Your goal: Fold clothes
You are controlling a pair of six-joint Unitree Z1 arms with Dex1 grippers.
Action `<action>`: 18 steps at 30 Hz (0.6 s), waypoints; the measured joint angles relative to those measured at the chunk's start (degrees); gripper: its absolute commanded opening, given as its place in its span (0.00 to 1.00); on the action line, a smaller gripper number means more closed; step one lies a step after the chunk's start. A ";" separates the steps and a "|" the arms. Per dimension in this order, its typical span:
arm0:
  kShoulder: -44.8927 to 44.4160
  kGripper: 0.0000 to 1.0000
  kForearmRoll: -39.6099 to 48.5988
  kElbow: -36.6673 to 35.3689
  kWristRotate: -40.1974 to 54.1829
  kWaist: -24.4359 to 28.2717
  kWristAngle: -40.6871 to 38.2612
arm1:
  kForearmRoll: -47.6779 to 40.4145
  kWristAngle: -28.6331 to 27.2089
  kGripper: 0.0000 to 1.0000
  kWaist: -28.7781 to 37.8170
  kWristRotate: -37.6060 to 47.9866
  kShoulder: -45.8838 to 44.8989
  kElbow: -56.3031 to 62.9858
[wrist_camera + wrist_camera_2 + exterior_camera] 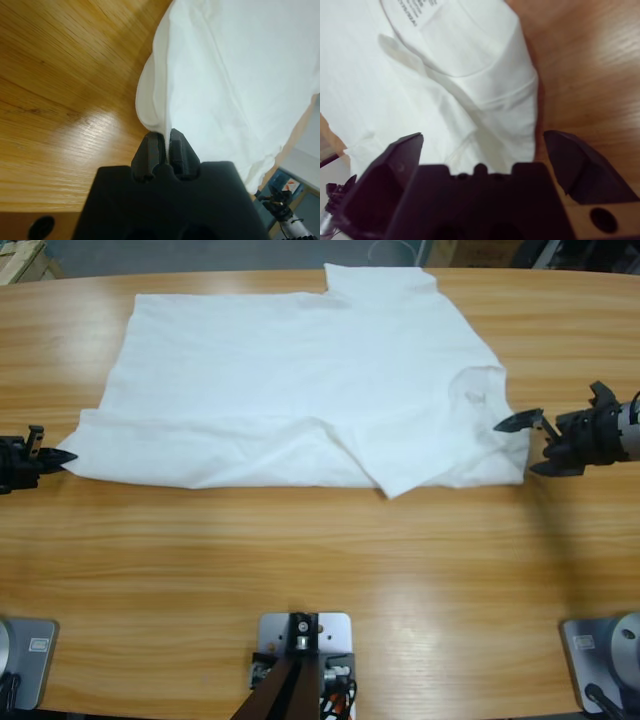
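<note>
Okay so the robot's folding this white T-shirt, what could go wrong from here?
The left gripper pinches only a thin edge of the T-shirt; the soft fabric might slip out when pulled. The right gripper is open beside the neck end, holding nothing, so a pull from one side could drag the shirt across the table and worsen the wrinkled front fold.

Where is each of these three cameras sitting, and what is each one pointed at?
High view: fixed above the table, looking down on the white T-shirt; the left gripper and right gripper reach in from opposite sides.
Left wrist view: on the left arm, looking along the left gripper, shut on the shirt's edge.
Right wrist view: on the right arm, looking along open jaws at the shirt's neck.
All three views show the T-shirt and table.
</note>
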 measured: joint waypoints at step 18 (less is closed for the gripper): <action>-1.07 0.00 0.00 0.00 0.00 0.00 -0.10 | -5.63 1.07 1.00 -0.05 -1.92 3.04 0.92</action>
